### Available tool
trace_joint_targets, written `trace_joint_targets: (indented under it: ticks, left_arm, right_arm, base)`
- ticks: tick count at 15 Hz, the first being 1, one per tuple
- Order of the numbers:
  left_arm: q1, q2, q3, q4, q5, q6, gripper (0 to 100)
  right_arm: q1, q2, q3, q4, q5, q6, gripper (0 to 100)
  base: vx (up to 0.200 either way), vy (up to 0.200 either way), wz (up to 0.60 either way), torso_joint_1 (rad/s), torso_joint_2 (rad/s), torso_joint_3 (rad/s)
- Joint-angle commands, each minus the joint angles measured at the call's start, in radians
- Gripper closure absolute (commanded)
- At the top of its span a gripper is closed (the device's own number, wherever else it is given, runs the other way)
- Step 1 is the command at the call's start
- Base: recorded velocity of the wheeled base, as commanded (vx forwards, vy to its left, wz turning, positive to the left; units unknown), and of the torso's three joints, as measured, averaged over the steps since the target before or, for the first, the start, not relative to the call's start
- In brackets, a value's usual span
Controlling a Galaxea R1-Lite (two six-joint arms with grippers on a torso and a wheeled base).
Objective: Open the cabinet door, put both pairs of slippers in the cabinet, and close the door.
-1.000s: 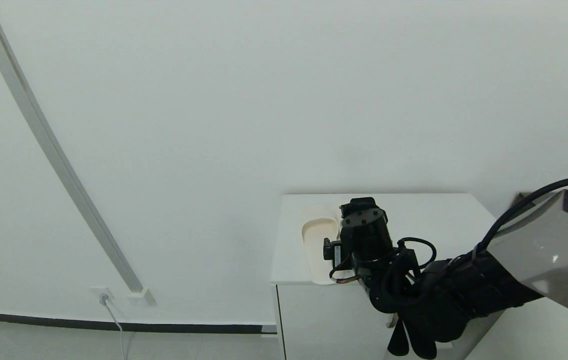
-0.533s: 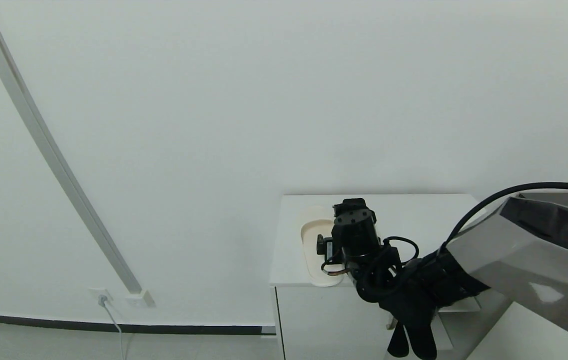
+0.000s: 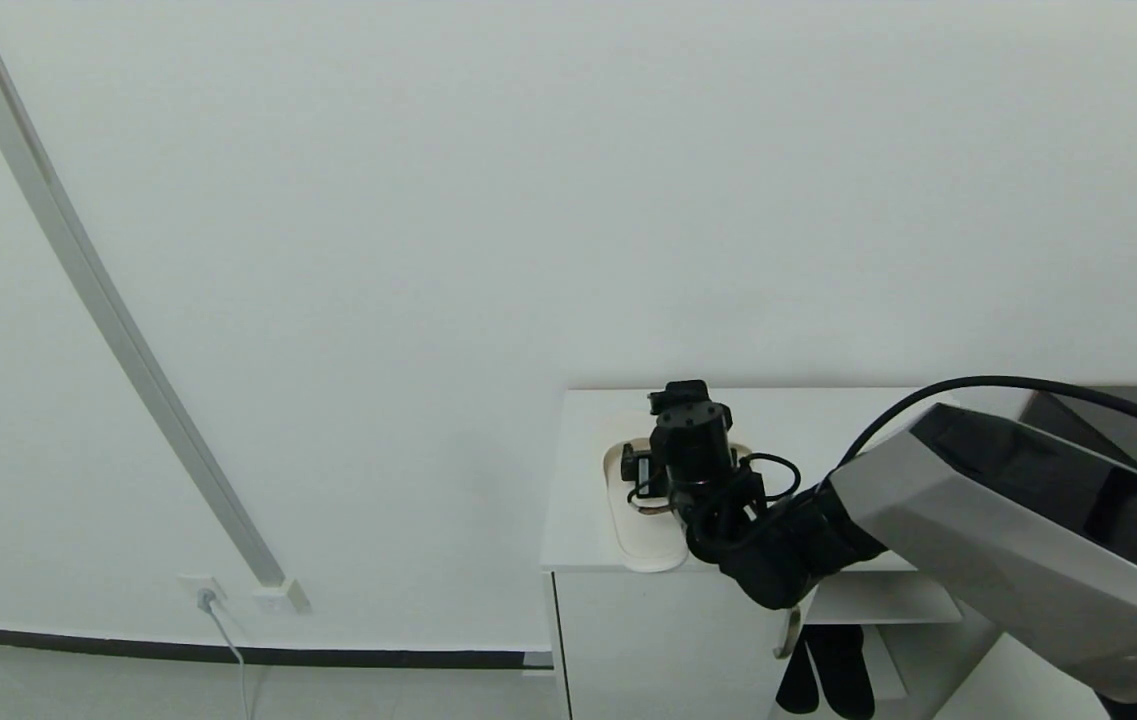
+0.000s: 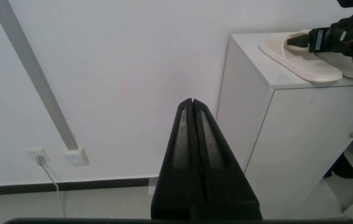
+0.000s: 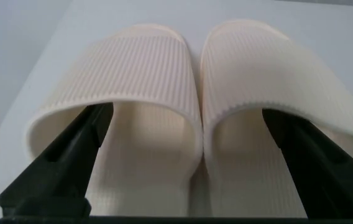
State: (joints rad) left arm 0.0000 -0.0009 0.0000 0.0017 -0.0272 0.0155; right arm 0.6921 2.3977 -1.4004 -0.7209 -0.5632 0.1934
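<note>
A pair of cream slippers (image 5: 140, 73) is lying side by side on the white top of the cabinet (image 3: 583, 520), directly in front of the right claw (image 5: 186, 177) and partly beneath it. Their ribbed straps are arching up just ahead of the claw, and their heels are reaching back to the cabinet's front edge, under the wrist.

The right claw is standing spread wide. Its two black fingers (image 5: 61, 165) are each poking into one slipper's opening, one finger under each strap, so that the slippers' two inner walls are sitting between the fingers. The fingers are lying inside the slippers, but I cannot tell whether they are pressing on them; nothing is being squeezed between them.

Below the right claw, beneath the cabinet top, a white shelf (image 3: 878, 600) is showing. Under that shelf, two dark slipper-shaped forms (image 3: 828, 680) are standing on end. A pale handle (image 3: 790, 632) is hanging beside them.

The left claw (image 4: 192, 140) is hovering low, well apart from the cabinet and off to the side of the right claw. Its fingers are pressed flat together, with nothing between them. To the right of the left claw, the cabinet's white front panel (image 4: 301, 155) is facing out.

Beyond both claws, a plain white wall is rising. A pale cable duct (image 3: 118, 330) is slanting down it to a socket (image 3: 203, 590), where a white cord is plugged in.
</note>
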Motion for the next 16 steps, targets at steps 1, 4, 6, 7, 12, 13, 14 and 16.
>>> trace_joint_targets:
  ticks: [1, 4, 6, 7, 12, 13, 14, 16]
  left_arm:
    - [0.002, 0.001, 0.0, 0.0, 0.0, 0.0, 100]
    - [0.0, 0.001, 0.0, 0.0, 0.0, 0.0, 100]
    - [0.0, 0.002, 0.0, 0.0, 0.0, 0.0, 100]
    - [0.0, 0.002, 0.0, 0.0, 0.0, 0.0, 100]
    - [0.0, 0.001, 0.0, 0.0, 0.0, -0.002, 100]
    - [0.0, 0.001, 0.0, 0.0, 0.0, -0.002, 100]
    - [0.0, 0.002, 0.0, 0.0, 0.0, -0.002, 100]
    - [0.0, 0.002, 0.0, 0.0, 0.0, -0.002, 100]
  right_arm:
    - [-0.013, 0.028, -0.019, 0.001, 0.008, -0.002, 0]
    - [-0.014, 0.034, -0.023, -0.002, 0.011, -0.002, 0]
    - [-0.014, 0.034, -0.023, -0.002, 0.011, -0.002, 100]
    - [-0.014, 0.034, -0.023, -0.002, 0.016, -0.002, 100]
    - [-0.014, 0.028, -0.019, -0.002, 0.019, -0.002, 100]
    - [-0.014, 0.014, -0.014, -0.003, 0.017, 0.0, 100]
    - [-0.013, -0.015, 0.011, -0.006, 0.019, -0.002, 100]
    - [-0.002, -0.117, 0.095, -0.015, 0.065, -0.002, 100]
  base:
    - [0.0, 0.0, 0.0, 0.0, 0.0, 0.0]
    - [0.0, 0.0, 0.0, 0.0, 0.0, 0.0]
    - [0.0, 0.0, 0.0, 0.0, 0.0, 0.0]
    - [0.0, 0.0, 0.0, 0.0, 0.0, 0.0]
    - [0.0, 0.0, 0.0, 0.0, 0.0, 0.0]
    - [0.0, 0.0, 0.0, 0.0, 0.0, 0.0]
    - [0.0, 0.0, 0.0, 0.0, 0.0, 0.0]
    - [0.0, 0.0, 0.0, 0.0, 0.0, 0.0]
